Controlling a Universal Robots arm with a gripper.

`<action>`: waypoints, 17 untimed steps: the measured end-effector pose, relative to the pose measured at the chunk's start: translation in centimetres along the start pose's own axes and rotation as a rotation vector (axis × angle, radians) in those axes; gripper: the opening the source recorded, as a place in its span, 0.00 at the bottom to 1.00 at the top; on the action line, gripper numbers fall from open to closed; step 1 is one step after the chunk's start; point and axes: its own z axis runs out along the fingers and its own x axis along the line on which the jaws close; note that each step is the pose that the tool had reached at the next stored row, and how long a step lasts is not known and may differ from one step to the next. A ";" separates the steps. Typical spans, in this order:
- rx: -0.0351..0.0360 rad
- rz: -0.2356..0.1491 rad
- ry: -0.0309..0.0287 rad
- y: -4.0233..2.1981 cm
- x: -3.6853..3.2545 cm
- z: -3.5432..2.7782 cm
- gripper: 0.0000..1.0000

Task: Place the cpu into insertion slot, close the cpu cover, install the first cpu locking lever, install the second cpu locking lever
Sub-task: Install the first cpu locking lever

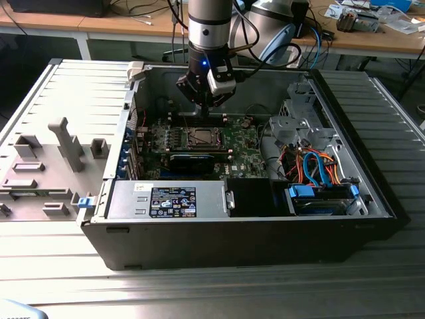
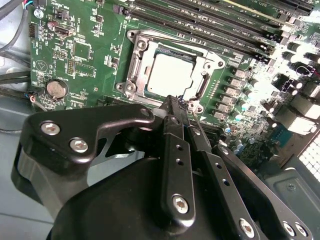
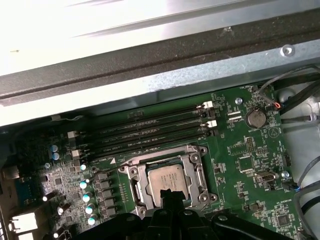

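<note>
While I watch through the exterior view, nearest me is the ribbed metal table [image 1: 199, 292], and on it sits the open computer case [image 1: 372, 199] with its near wall toward the camera. Just inside that wall lies the power supply box [image 1: 169, 199] with its label, and at the exterior view's right a drive bay with blue and orange cables [image 1: 319, 169]. To the exterior view's left, outside the case, a grey tray of fixtures [image 1: 46, 166] rests on the table.

Farther in lies the green motherboard [image 1: 236, 143]. On it I see the cpu [image 2: 172, 75] seated flat in its socket, its dull silver top showing in both wrist views [image 3: 167, 177]. The cpu cover [image 2: 137, 62] lies down around the chip as a silvery frame, the chip showing through its cut-out centre. Beyond the socket run the long dark memory slots [image 3: 150, 127], and a coin battery [image 3: 256, 118] sits off to one side.

My gripper [image 2: 177, 102] hangs just over the socket's edge, its jaws drawn together to a narrow tip and holding nothing that I can see. The arm [image 1: 211, 26] rises at the far side of the case, with a wooden desk [image 1: 99, 23] behind.
</note>
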 end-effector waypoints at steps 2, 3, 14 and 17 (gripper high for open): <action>-0.0001 -0.003 0.0000 0.00 0.00 0.00 0.11; -0.0001 -0.007 -0.0001 0.00 0.00 0.00 0.11; -0.0004 -0.027 -0.0001 0.00 0.00 0.00 0.11; -0.0005 -0.032 -0.0002 0.00 0.00 0.00 0.11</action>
